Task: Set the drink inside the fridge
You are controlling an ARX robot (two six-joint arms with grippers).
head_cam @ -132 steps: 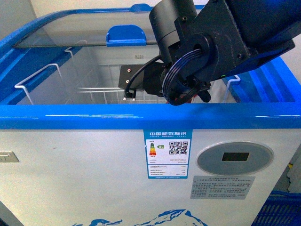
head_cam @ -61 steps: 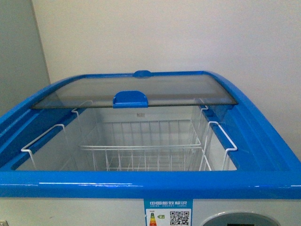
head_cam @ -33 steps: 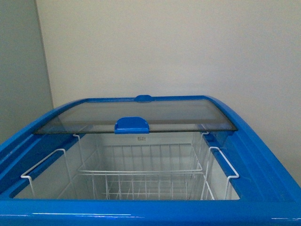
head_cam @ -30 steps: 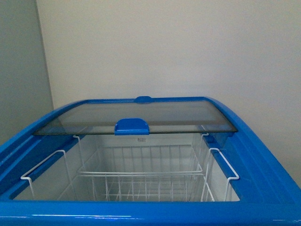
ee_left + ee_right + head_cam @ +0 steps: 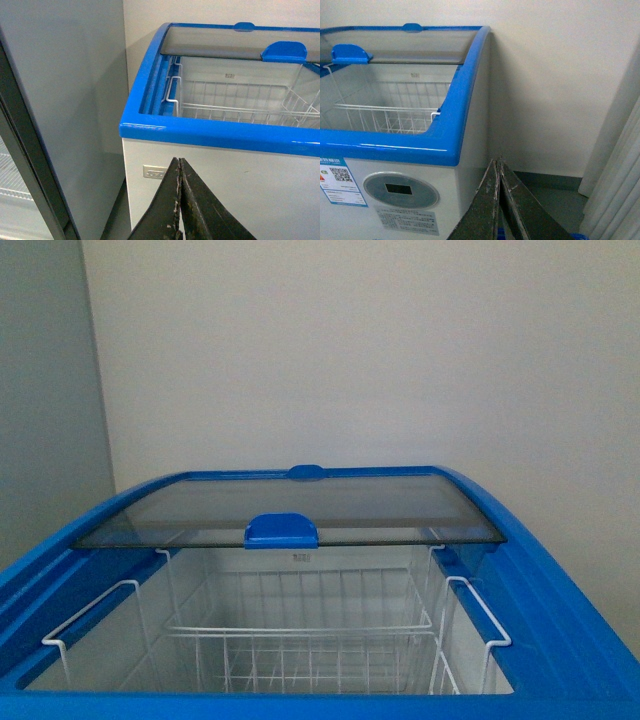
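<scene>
Fridge point(image 5: 560, 600): white chest cooler w/ blue rim, filled the lower front view; front half of the top stood open.
Glass lid point(image 5: 300, 502): curved, slid to the back half; its blue handle point(image 5: 282, 530) sat at the near edge, approx. centred.
Wire basket point(image 5: 300, 635): white, hung inside below the opening; nothing seen in it.
Grey cabinet point(image 5: 45, 130): tall, just beside the fridge on my left side; glass door edge at the frame's corner.
Control panel point(image 5: 400, 190): grey oval w/ dark display on the fridge front, next to a QR label point(image 5: 340, 187).
Curtain point(image 5: 615, 170): pale, near the wall past the fridge's right side.
Left gripper point(image 5: 180, 200): my jaws pressed together, nothing btwn them, in front of the fridge's white wall below the rim.
Right gripper point(image 5: 498, 200): jaws pressed together too, empty, by the fridge's right front corner.
Drink: not visible in any view; couldn't tell where it was.
</scene>
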